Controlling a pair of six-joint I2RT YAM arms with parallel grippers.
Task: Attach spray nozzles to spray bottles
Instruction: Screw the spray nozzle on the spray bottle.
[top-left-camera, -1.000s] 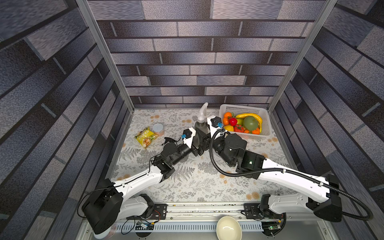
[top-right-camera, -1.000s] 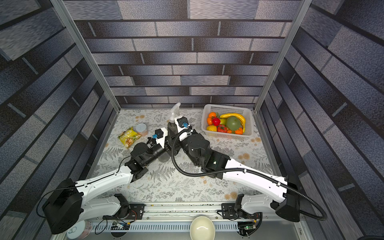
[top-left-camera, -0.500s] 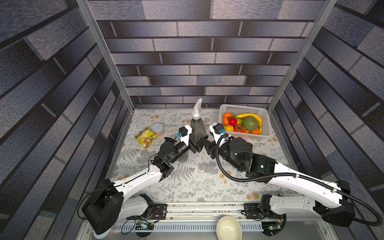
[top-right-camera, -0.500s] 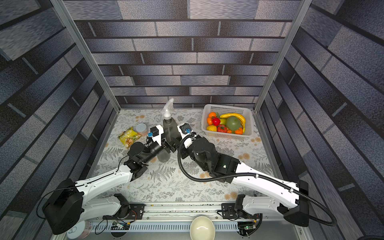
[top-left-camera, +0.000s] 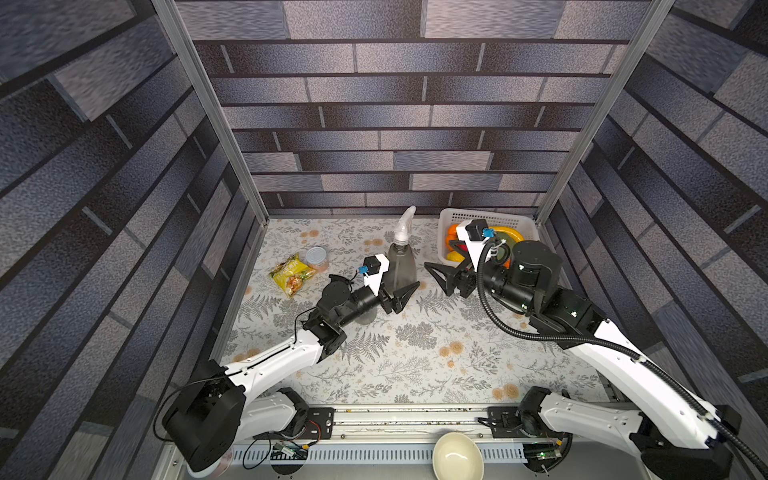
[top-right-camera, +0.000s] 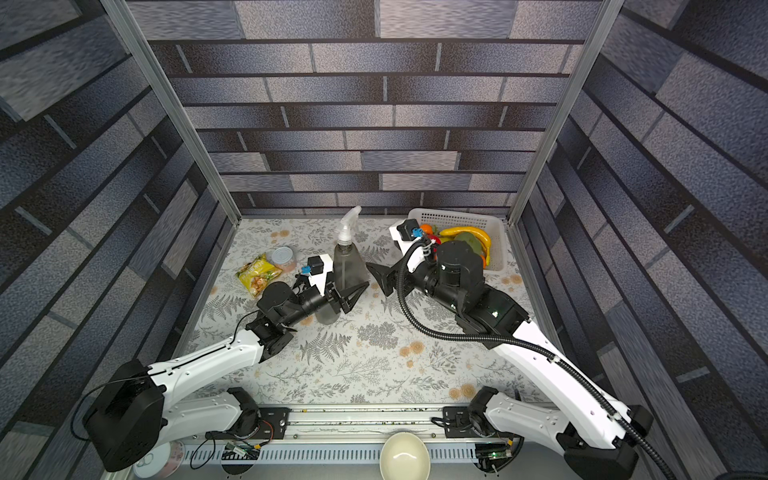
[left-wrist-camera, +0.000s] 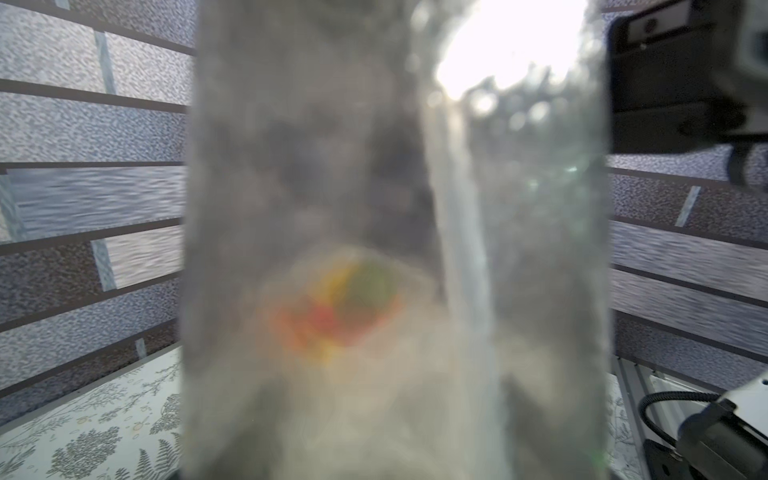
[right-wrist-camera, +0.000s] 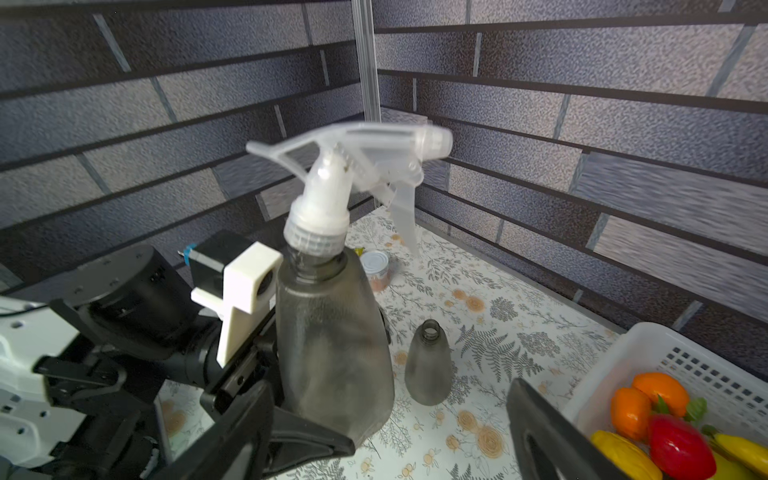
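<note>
Left of the bench (top-left-camera: 415, 353): one yellow snack packet (top-left-camera: 291, 276) and one silver-lidded can (top-left-camera: 316, 257). Centre: left fingers (top-left-camera: 403, 293) clamped on one upright grey spray bottle (top-left-camera: 401, 266), with one translucent white spray nozzle (top-left-camera: 405, 224) on its neck. A second spray bottle (right-wrist-camera: 428, 368) stands bare-necked nearby. Right fingers (top-left-camera: 442, 272) are spread wide, holding nothing, just beside the held bottle. Far right: one white basket (top-left-camera: 490, 217) holding mixed fruit (top-left-camera: 512, 235).

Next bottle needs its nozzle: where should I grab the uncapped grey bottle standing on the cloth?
Take the uncapped bottle round its wide lower body, level, from the side facing the right gripper. It stands upright and tapers to a narrow open neck that must stay free; that side looks clear, while the left gripper and its spray bottle crowd another.
</note>
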